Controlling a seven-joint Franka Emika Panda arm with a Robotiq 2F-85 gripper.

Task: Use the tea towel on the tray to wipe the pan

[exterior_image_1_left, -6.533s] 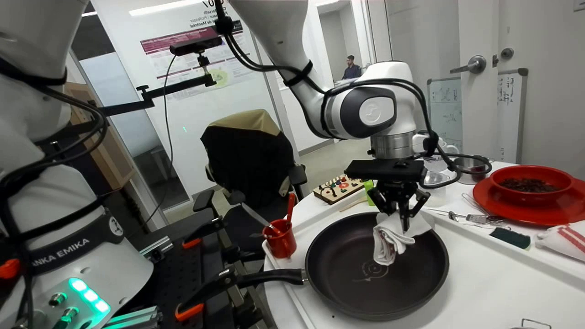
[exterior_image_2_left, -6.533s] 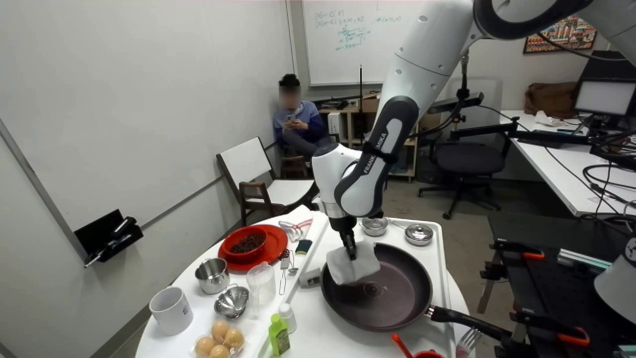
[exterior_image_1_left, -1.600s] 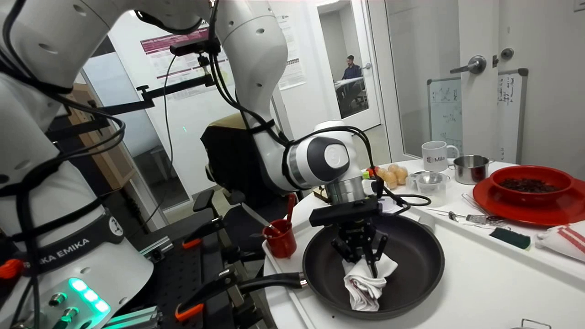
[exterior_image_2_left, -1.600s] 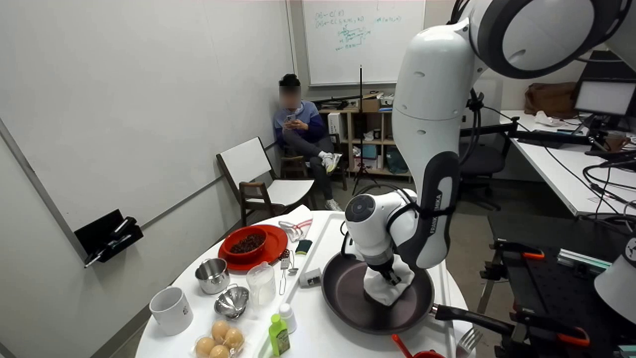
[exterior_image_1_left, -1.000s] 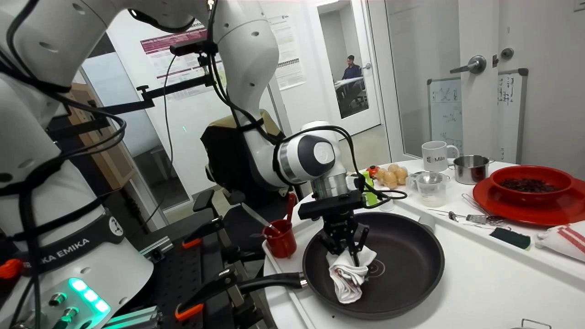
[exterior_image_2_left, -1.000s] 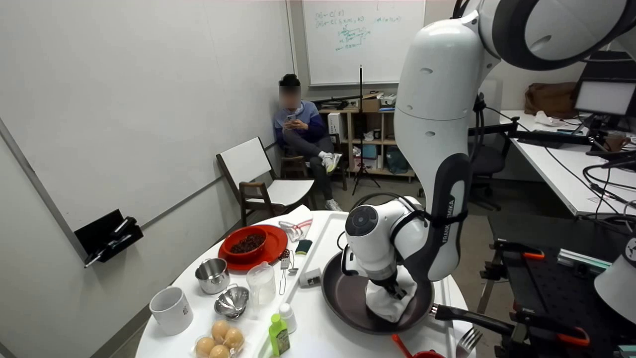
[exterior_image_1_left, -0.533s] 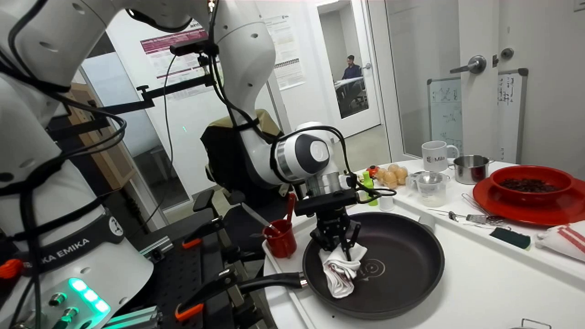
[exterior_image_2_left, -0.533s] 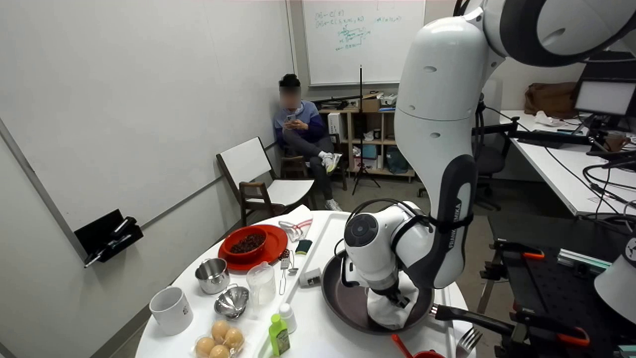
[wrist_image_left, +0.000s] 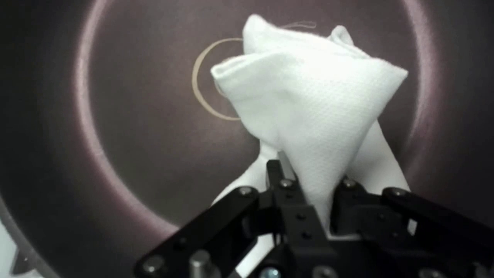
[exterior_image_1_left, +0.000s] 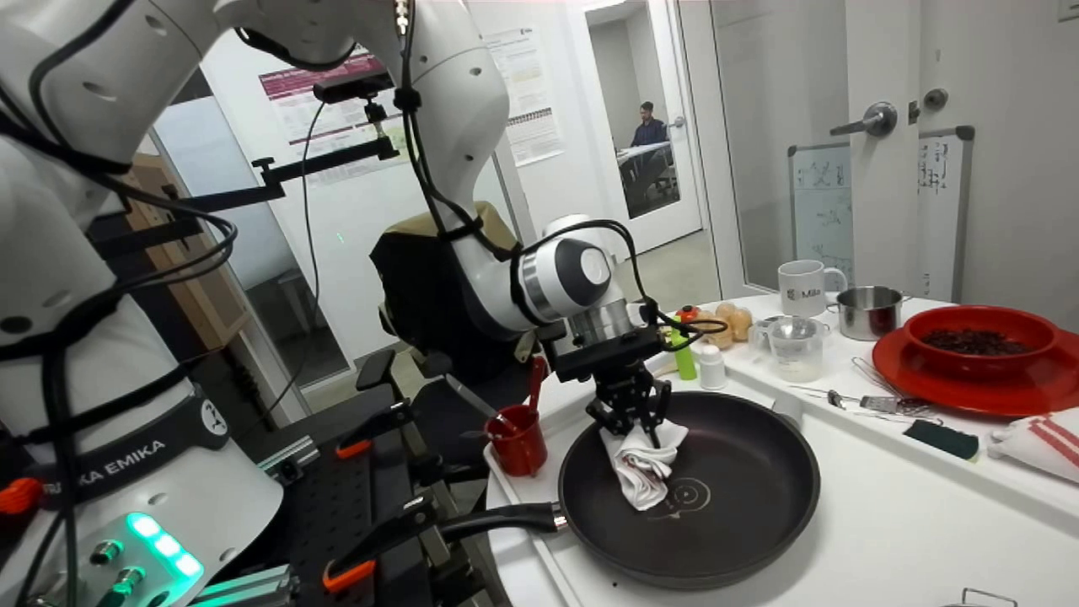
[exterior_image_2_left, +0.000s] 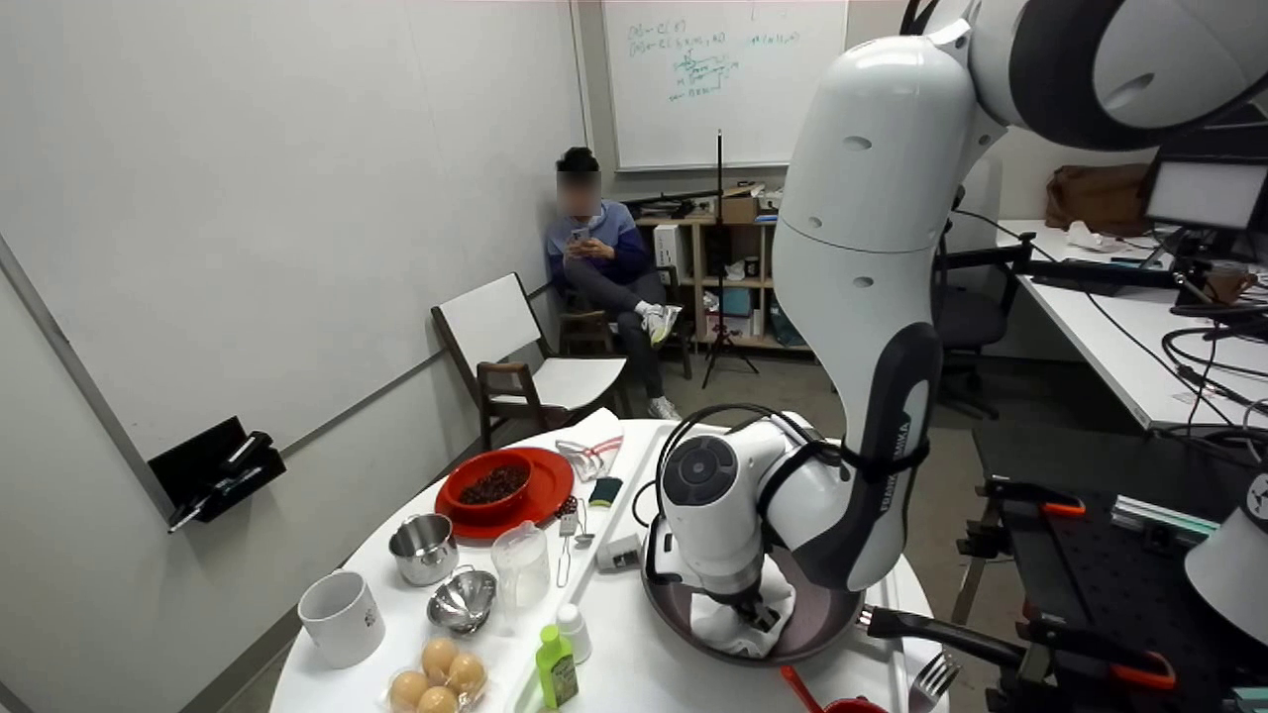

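Observation:
The white tea towel is bunched up inside the black frying pan; it also shows in the other views. My gripper points down and is shut on the towel, whose folds fill the space between the fingers in the wrist view. The towel's lower end appears to touch the pan floor, beside the ring mark at its middle. The pan stands on the white tray with its handle over the tray's rim. In an exterior view the arm hides part of the pan.
A red mug with utensils stands near the handle. A green bottle and white shaker stand close beyond the pan. A measuring jug, red plate, sponge and red-striped towel lie past the tray's edge.
The towel was first held at the pan's far side, then lowered and drawn across the pan. In the last half second gripper and towel shifted toward the green bottle's side, and the gripper tilted.

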